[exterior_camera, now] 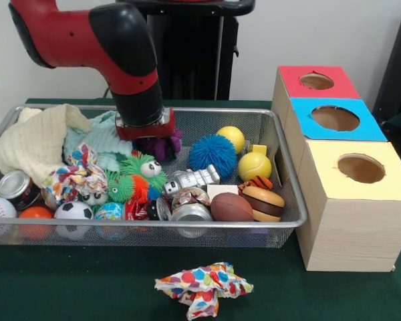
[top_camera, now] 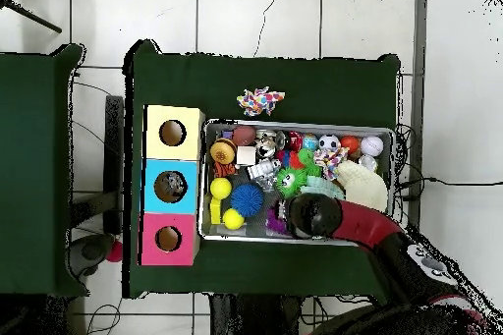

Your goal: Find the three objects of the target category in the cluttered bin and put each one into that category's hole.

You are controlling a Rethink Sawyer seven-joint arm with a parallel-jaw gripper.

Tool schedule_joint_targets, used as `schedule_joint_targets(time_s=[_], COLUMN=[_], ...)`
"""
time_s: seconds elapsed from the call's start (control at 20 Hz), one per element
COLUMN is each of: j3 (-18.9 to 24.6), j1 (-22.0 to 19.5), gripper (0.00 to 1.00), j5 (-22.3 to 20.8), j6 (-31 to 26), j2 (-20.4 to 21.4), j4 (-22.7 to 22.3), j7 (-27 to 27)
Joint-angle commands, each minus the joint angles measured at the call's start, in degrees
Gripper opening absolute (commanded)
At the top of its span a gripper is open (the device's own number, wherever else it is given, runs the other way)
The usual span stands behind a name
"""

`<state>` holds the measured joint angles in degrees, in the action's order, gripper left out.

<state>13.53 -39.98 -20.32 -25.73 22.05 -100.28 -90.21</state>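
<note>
Crowded wire bin on green tabletop: cream towel fills left end. Tool low at bin's far rim, over purple spiky toy; open or closed, cannot tell. Blue spiky ball and yellow balls toward right wall. Patterned cloth outside near rim. Three holed boxes just beside right edge.

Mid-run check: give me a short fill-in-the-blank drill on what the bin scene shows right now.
1. The polka-dot cloth outside the wire bin lies on the ____ table cover.
2. The box nearest the front camera has a ____ top.
3. The gripper is down over a ____ fuzzy toy.
4. The blue spiky ball sits beside two ____ balls.

Missing words: green; yellow; purple; yellow
</note>
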Motion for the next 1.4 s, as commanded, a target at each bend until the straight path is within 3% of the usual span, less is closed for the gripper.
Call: schedule_joint_targets(time_s=[0.05,0.2,0.3,0.45,0.7,0.85,1.1,1.4], j3=[-4.6,-3.0,-1.9,-0.3,2.9,2.9,0.3,0.1], j1=[-0.6,-0.6,-1.0,-1.2,-2.7,-2.0,1.4,2.2], gripper=[1.0,1.0,1.0,1.0,1.0,1.0,1.0,1.0], j5=[-11.3,-9.4,-8.0,-5.7,4.5,7.0,7.7,10.2], j6=[15.7,8.7,5.7,-0.3,-10.0,-10.8,-15.6,-17.7], j2=[-8.0,-0.2,2.6,4.9,4.8,6.6,14.7,15.6], j4=[4.2,0.2,-1.1,-1.3,-1.8,-1.6,-2.3,-2.8], j7=[-2.1,-1.5,-1.5,-0.3,-5.1,-6.6,-6.0,-7.7])
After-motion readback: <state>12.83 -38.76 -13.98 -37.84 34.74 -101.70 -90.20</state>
